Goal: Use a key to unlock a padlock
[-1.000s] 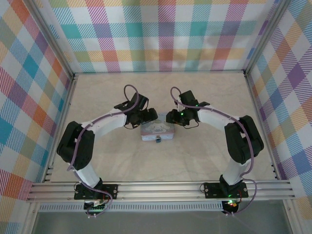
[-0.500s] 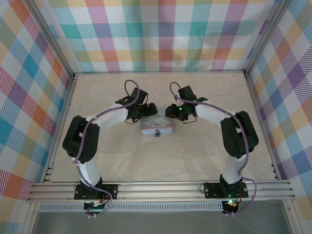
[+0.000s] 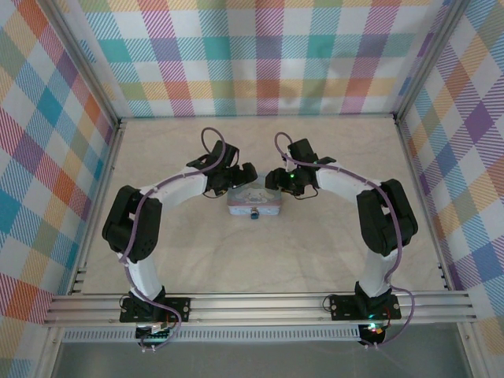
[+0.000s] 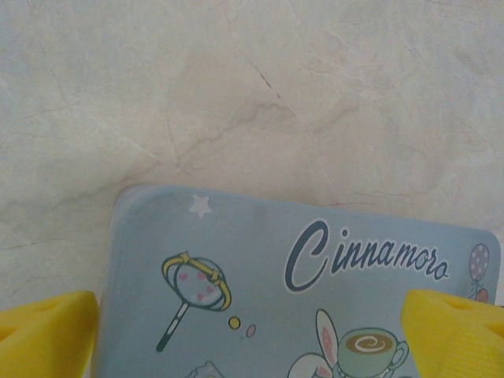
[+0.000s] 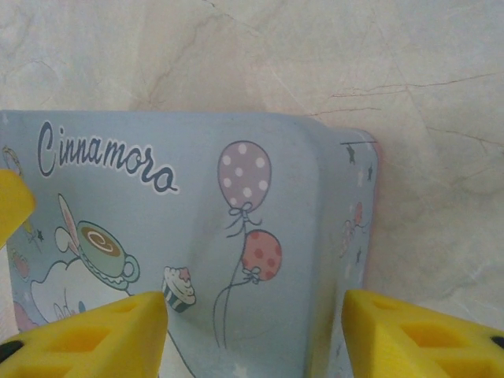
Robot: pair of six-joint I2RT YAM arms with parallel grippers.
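The padlock (image 3: 256,215) is a tiny dark bluish lock hanging at the near edge of a pale blue cartoon tin (image 3: 253,202). My left gripper (image 3: 241,178) hovers over the tin's far left corner. In the left wrist view it (image 4: 252,339) stands open, its yellow fingertips (image 4: 47,331) wide apart above the lid (image 4: 260,260). My right gripper (image 3: 275,181) is over the far right corner. In the right wrist view it (image 5: 256,339) is open too, one fingertip (image 5: 94,339) above the lid (image 5: 236,197) and the other near the tin's side. The key is out of view.
The tin lies mid-table on a pale marbled surface (image 3: 197,260). Plaid walls (image 3: 268,55) close off the back and both sides, with a metal rail (image 3: 260,307) along the near edge. Both arms arch inward towards the tin.
Both arms have reached farther from their bases, and the tin with its padlock has shifted slightly away from them. Both grippers have opened wider.
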